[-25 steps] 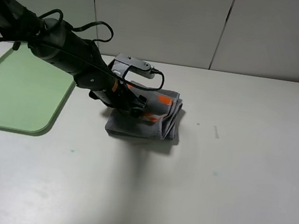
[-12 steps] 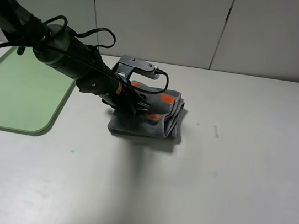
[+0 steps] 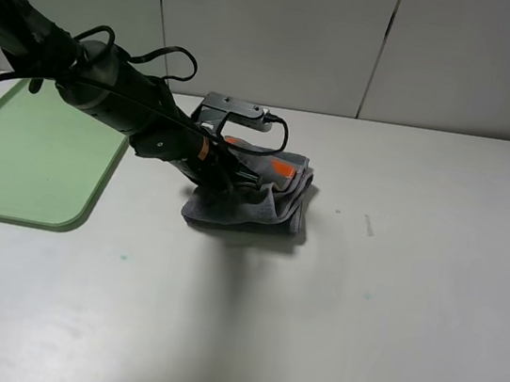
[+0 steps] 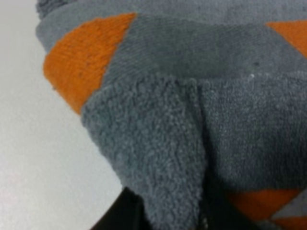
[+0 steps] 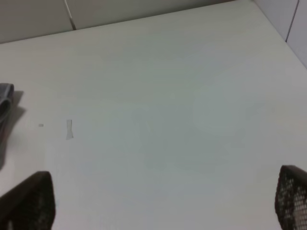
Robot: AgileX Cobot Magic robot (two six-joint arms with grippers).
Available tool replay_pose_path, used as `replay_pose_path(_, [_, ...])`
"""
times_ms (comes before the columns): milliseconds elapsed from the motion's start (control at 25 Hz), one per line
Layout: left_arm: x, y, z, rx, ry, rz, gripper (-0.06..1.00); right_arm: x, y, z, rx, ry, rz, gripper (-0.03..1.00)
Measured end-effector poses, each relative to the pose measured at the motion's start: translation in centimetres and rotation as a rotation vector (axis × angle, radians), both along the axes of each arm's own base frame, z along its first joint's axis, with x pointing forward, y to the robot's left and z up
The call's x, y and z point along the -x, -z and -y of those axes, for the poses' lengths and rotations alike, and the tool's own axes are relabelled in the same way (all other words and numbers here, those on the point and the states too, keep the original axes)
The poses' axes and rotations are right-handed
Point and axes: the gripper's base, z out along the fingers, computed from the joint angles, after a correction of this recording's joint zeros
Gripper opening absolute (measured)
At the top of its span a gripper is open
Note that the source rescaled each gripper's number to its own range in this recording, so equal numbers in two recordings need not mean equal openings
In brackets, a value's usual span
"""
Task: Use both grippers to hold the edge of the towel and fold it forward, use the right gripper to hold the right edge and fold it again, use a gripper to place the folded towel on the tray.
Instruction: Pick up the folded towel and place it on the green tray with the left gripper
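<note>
The towel (image 3: pixel 272 203) lies folded near the middle of the table, dark grey with an orange patch showing at its far side. My left gripper (image 3: pixel 240 183) reaches in from the left and presses into its top layers, which bunch up around it. In the left wrist view a ridge of grey terry (image 4: pixel 163 158) runs down between the dark fingers (image 4: pixel 123 216), so the jaws are shut on the cloth. The tray (image 3: pixel 31 160), pale green, sits at the table's left edge. My right gripper (image 5: pixel 163 191) hangs open above bare table, with only the towel's edge (image 5: pixel 4 103) in its view.
A white table (image 3: pixel 396 268) stretches to the right and front of the towel. A pale panelled wall (image 3: pixel 352 43) stands behind it. A small faint mark (image 3: pixel 370 226) lies on the table right of the towel.
My left gripper has settled onto the towel and closed. The top layers have gathered into a ridge, covering part of the orange stripe. The arm shifted slightly right.
</note>
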Motion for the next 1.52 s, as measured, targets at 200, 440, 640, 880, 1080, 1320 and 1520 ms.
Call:
replay_pose_path(200, [0.0,-0.2,-0.1,-0.014,-0.007,-0.004,0.14,0.0,0.0,0.0,0.000,0.000,0.000,1.00])
replay_pose_path(440, [0.0,-2.2,-1.3,-0.103,-0.021,-0.004,0.14,0.0,0.0,0.0,0.000,0.000,0.000,1.00])
replay_pose_path(640, [-0.5,-5.2,-3.0,-0.129,-0.061,0.034,0.14,0.0,0.0,0.0,0.000,0.000,0.000,1.00])
replay_pose_path(880, [-1.0,-7.9,-5.9,-0.196,-0.102,0.060,0.14,0.0,0.0,0.0,0.000,0.000,0.000,1.00])
replay_pose_path(1080, [-1.3,-9.2,-8.9,-0.270,-0.157,0.041,0.14,0.0,0.0,0.0,0.000,0.000,0.000,1.00])
replay_pose_path(1320, [-1.9,-9.2,-12.5,-0.356,-0.217,-0.017,0.14,0.0,0.0,0.0,0.000,0.000,0.000,1.00])
replay_pose_path(1520, [-2.3,-9.1,-15.6,-0.384,-0.297,-0.051,0.14,0.0,0.0,0.0,-0.001,0.000,0.000,1.00])
